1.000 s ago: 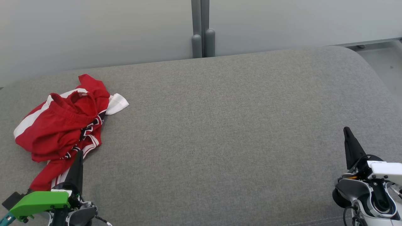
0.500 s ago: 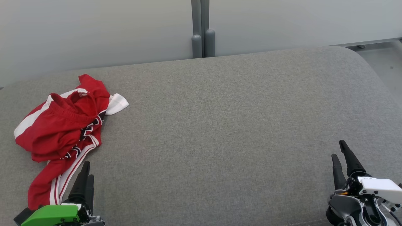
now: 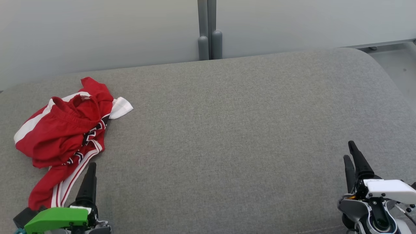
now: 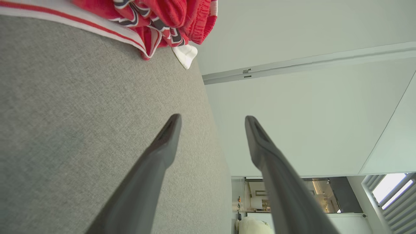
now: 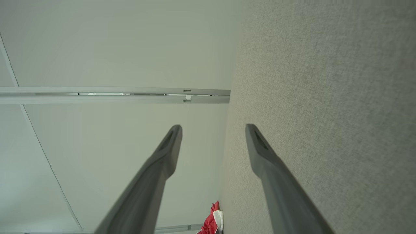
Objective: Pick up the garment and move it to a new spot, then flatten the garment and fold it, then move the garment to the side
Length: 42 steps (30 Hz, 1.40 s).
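Observation:
The garment is a crumpled red piece with white stripes and dark lettering, lying at the left of the grey cushioned surface. My left gripper stands open at the lower left, just right of the garment's lower striped end and apart from it. In the left wrist view the left gripper has nothing between its fingers, and the garment lies ahead at the top. My right gripper is open at the lower right, far from the garment. The right wrist view shows the right gripper empty, with the garment small and distant.
Pale wall panels with a grey post stand behind the cushion's far edge. Bare floor shows past the rounded right corner. The broad middle of the cushion lies between the two grippers.
Both grippers have gone from shut to open. The left gripper barely moved and stayed near the garment's lower end. The right gripper dropped lower in the view. The garment has not moved.

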Available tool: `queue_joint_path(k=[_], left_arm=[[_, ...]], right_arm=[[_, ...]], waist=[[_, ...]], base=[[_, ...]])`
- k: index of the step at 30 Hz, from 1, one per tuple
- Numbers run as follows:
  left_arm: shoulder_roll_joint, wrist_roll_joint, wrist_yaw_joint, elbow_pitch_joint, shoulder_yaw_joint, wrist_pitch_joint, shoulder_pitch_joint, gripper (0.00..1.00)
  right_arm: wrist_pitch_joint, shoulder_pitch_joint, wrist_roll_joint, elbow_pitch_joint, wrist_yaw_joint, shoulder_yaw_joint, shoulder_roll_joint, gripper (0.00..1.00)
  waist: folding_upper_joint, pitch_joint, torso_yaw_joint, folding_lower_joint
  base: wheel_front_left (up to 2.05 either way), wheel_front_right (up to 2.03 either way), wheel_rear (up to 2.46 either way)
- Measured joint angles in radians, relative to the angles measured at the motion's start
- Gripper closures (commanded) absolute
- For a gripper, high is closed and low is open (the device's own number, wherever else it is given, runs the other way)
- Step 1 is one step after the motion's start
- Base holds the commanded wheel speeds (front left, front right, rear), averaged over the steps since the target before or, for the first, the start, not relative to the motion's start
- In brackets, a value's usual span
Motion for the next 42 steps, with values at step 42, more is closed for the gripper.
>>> queue_joint_path(k=[42], left_arm=[[0.032,0.806,0.130,-0.178,-0.073,-0.145,0.023,0.00]], right_arm=[[-0.146,-0.010,-0.787,-0.141,-0.098,0.194,-0.035,0.00]], waist=[[0.0000,0.005,0.001,0.0000]], base=[[0.00,0.00,0.00]])
